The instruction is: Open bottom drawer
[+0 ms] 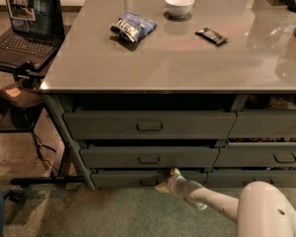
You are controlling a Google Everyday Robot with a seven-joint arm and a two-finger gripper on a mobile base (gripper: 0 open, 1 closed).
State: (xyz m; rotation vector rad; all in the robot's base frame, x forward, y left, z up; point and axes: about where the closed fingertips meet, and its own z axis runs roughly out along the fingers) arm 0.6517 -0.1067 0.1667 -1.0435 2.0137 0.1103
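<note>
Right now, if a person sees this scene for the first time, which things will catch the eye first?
A white arm reaches in from the lower right, with its gripper low at the front of the bottom drawer, just right of its handle. On the grey countertop lie a blue snack bag, a white bowl and a dark wrapped bar. An open laptop stands at the left.
</note>
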